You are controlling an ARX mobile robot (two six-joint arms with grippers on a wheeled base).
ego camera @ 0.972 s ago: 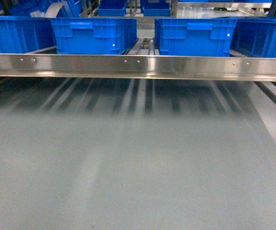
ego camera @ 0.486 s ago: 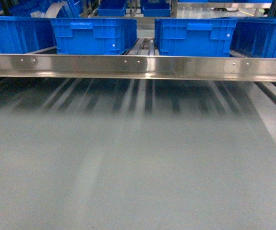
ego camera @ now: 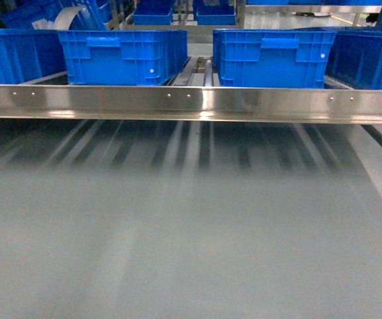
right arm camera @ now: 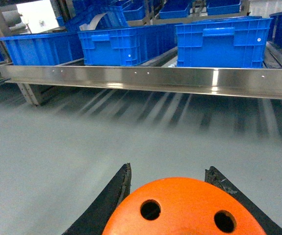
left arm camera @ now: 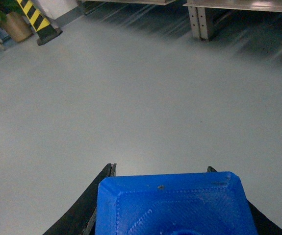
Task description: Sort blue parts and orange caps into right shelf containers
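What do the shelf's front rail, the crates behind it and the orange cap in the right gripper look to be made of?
Front rail: brushed metal, likely stainless steel, with bright reflections and small fasteners. Crates: moulded plastic, saturated blue, ribbed walls, slight sheen. Orange cap, between the right gripper's fingers: smooth, probably plastic, with round holes in its top.

Floor (ego camera: 191, 232) ahead open; steel rail (ego camera: 191, 103) spans full width — blue crates (ego camera: 270, 58) ranked close behind it.

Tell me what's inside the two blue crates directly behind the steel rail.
Nothing can be read: both crates show only their ribbed front walls and rims above the steel rail. Their interiors are hidden from all views. More blue bins sit behind them.
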